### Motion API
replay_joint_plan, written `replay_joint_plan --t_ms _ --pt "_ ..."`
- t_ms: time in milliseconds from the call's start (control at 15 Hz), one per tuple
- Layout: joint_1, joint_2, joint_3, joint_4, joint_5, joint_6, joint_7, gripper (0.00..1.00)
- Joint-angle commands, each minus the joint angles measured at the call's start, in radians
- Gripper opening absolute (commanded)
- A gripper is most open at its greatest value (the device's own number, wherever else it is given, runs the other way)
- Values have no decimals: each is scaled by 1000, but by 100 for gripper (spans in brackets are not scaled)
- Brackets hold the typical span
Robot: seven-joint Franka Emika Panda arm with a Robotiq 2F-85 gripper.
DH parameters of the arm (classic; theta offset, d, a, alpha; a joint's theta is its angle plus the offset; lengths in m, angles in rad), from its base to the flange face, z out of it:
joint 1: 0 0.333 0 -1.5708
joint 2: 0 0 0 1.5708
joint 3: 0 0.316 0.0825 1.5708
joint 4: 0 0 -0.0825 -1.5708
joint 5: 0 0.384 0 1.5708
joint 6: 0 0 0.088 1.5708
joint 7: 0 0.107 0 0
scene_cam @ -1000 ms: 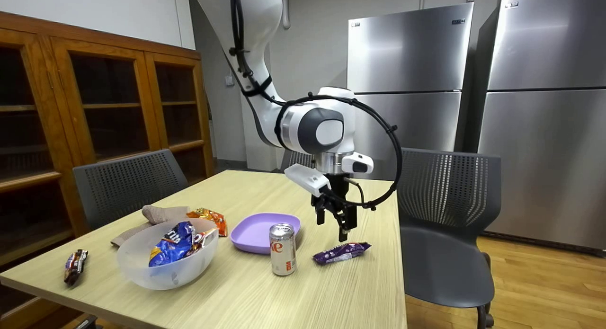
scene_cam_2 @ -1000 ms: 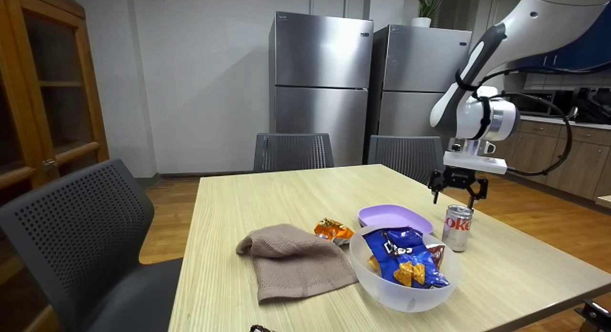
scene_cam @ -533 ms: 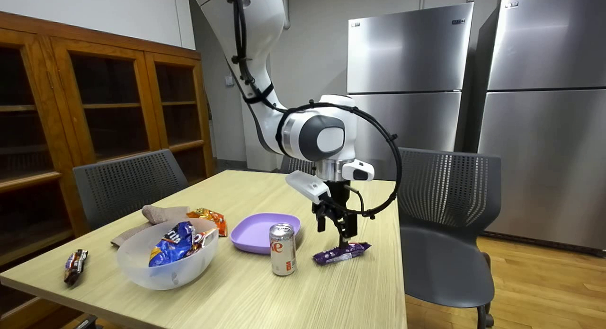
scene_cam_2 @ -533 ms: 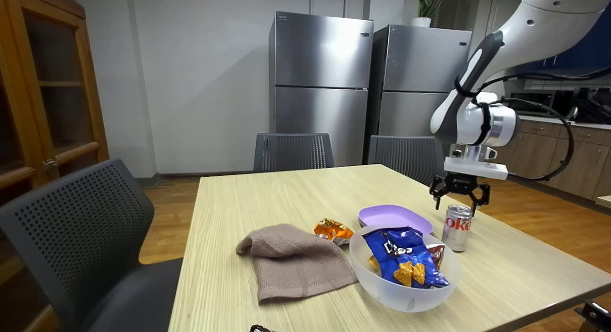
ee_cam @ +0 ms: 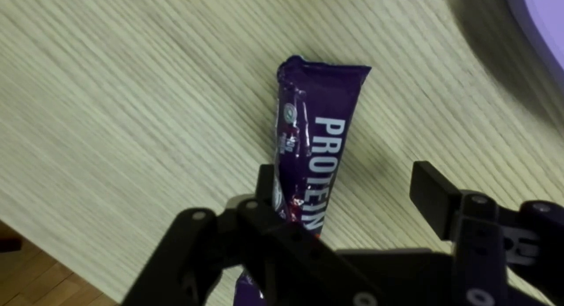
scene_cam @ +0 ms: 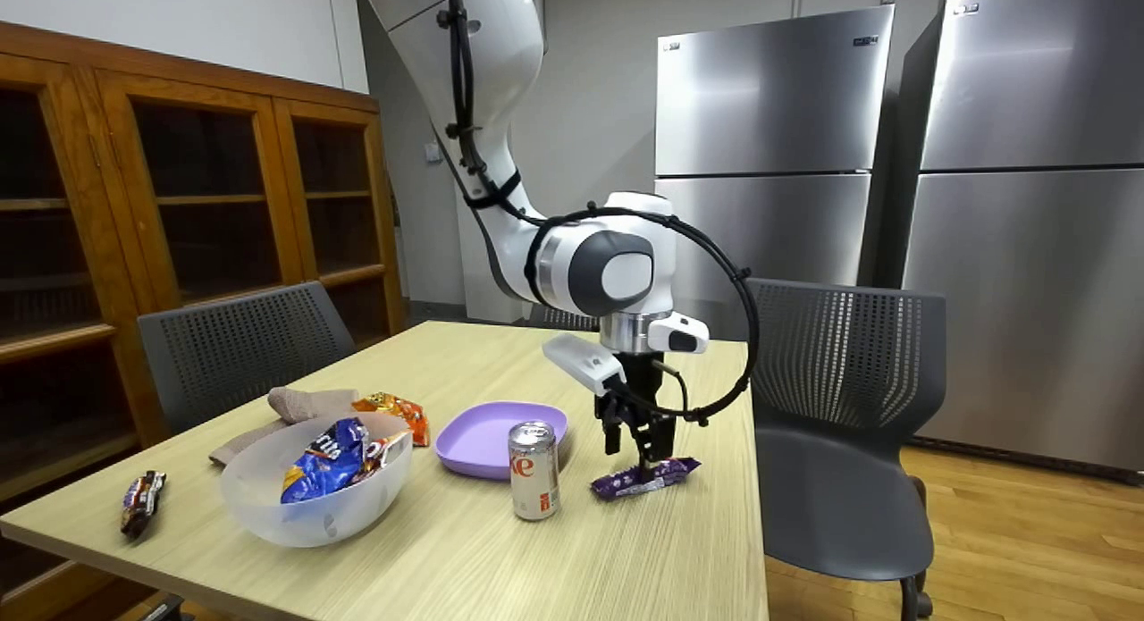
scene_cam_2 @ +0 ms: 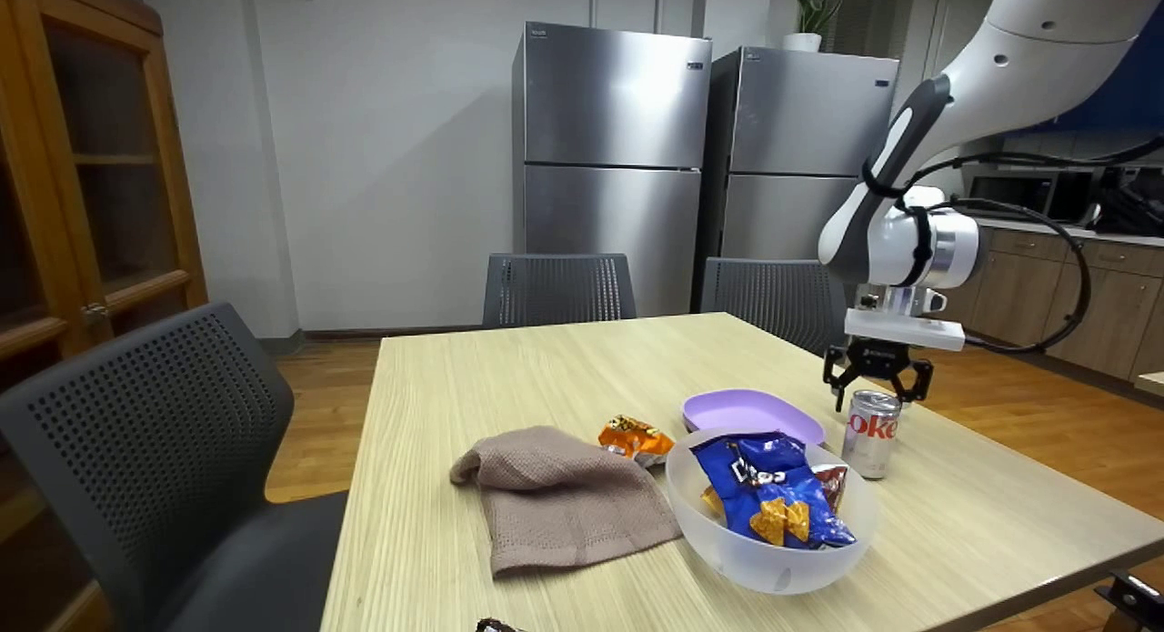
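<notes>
Your claw (ee_cam: 350, 191), set wide, straddles the purple protein bar (ee_cam: 308, 160) on the table (ee_cam: 110, 121) — just beside one finger, a gap from the other, its long axis across their closing line. Beyond that other finger — the purple plate (ee_cam: 546, 24).

Has pale walls (scene_cam_2: 391, 159) and a honey-brown plank floor (scene_cam: 1028, 532). Holds two steel refrigerators (scene_cam: 769, 103), bright with glare, beyond a light wood-grain table (scene_cam_2: 546, 368) bordered by dark perforated chairs (scene_cam_2: 173, 405). Includes a glass-fronted wooden cabinet (scene_cam: 201, 197), a potted plant (scene_cam_2: 802, 42) above one refrigerator, and brown lower cupboards (scene_cam_2: 1105, 305) beyond.
</notes>
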Motion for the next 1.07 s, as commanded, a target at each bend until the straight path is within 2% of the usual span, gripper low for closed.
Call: replay_joint_plan --t_ms 0,267,400,533,600,1000 --pt "9 7 -12 23 -22 -18 39 51" --pt "9 5 -14 21 -24 -17 38 18" --pt "11 3 -15 19 -26 -16 37 5" --pt "14 -1 -17 17 -31 -14 36 6" --pt "15 -5 -17 16 -33 -14 34 2" --pt "14 -63 2 -5 -43 -16 -10 4"
